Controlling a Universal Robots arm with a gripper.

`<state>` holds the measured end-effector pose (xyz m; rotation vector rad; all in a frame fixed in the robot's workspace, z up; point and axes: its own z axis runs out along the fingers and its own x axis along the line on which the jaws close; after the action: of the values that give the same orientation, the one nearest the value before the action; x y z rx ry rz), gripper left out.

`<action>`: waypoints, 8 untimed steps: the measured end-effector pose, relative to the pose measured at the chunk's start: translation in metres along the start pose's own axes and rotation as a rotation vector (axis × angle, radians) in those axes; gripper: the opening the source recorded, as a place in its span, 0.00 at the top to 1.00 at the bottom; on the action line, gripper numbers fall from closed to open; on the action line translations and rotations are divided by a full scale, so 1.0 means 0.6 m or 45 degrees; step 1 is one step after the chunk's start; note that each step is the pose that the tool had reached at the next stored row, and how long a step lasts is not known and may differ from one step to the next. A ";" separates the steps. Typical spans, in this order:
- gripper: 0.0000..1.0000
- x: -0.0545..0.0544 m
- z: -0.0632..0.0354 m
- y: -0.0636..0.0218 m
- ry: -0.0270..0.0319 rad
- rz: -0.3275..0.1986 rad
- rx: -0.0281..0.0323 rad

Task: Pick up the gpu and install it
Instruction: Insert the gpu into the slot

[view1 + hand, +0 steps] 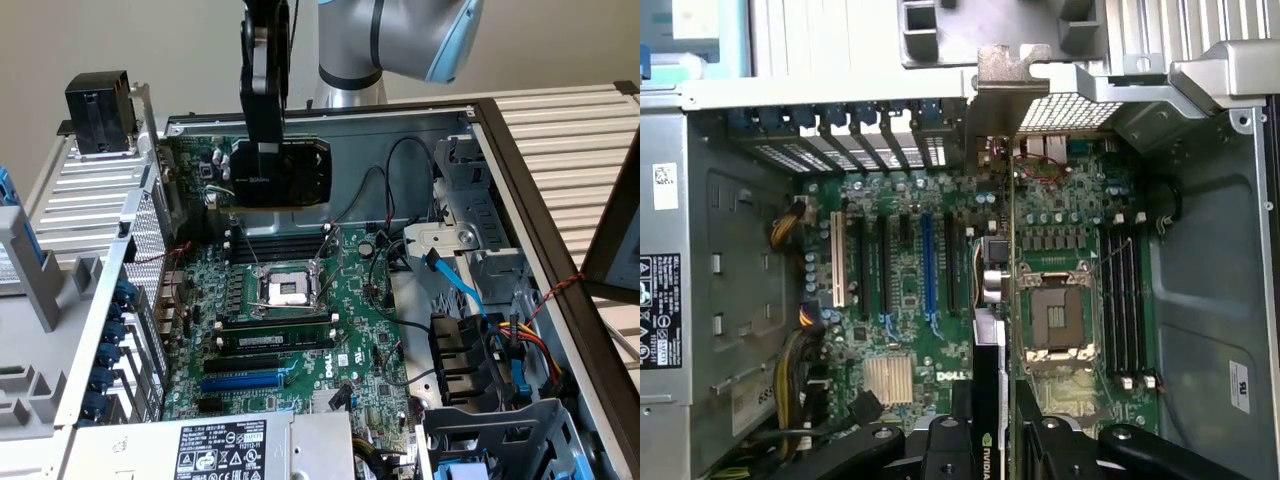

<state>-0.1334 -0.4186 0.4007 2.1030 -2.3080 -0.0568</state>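
The gpu, a card with a black shroud on a green board, hangs on edge above the back of the open computer case. My gripper comes down from above and is shut on its top edge. In the wrist view the gpu is seen edge-on, running from between my fingers out to its silvery end bracket. Below it lies the big green motherboard, whose blue slot and black slots sit nearer the case front. The card hangs over the CPU socket side, apart from the slots.
Memory sticks stand below the card. A drive cage with blue and coloured cables fills the exterior view's right. The power supply is at the front, and the slotted rear panel is on the exterior view's left.
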 end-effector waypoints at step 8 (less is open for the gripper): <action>0.74 -0.002 0.007 0.002 0.0329 -0.126 -0.0034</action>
<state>-0.1348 -0.4172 0.3965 2.2017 -2.1876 -0.0339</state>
